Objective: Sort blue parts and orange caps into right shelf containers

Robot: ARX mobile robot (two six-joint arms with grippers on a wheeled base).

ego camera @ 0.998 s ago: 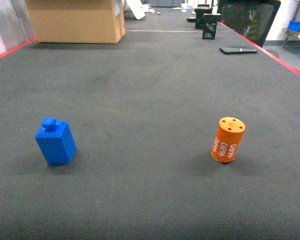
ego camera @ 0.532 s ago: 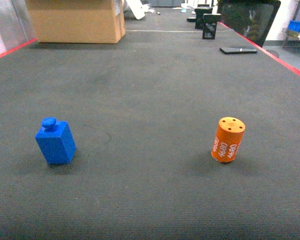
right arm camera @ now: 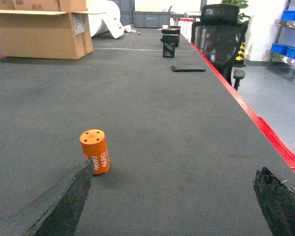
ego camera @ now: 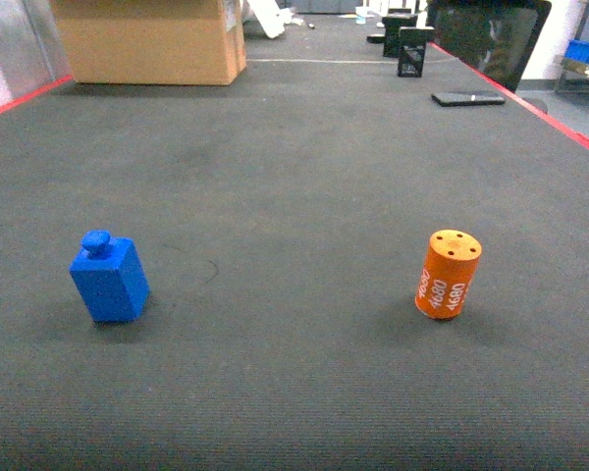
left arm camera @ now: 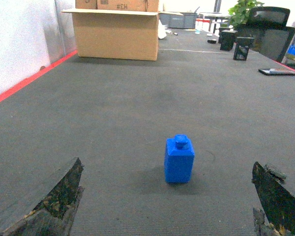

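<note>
Dark mat (ego camera: 294, 177), blue crates (right arm camera: 290, 14) far right, contents unseen, both claws wide.

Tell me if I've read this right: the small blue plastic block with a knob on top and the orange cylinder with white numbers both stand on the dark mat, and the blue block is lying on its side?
Not quite. The blue plastic block with a knob on top stands upright, knob uppermost, as the left wrist view shows. The orange cylinder with white numbers also stands on the dark mat, as you said.
</note>
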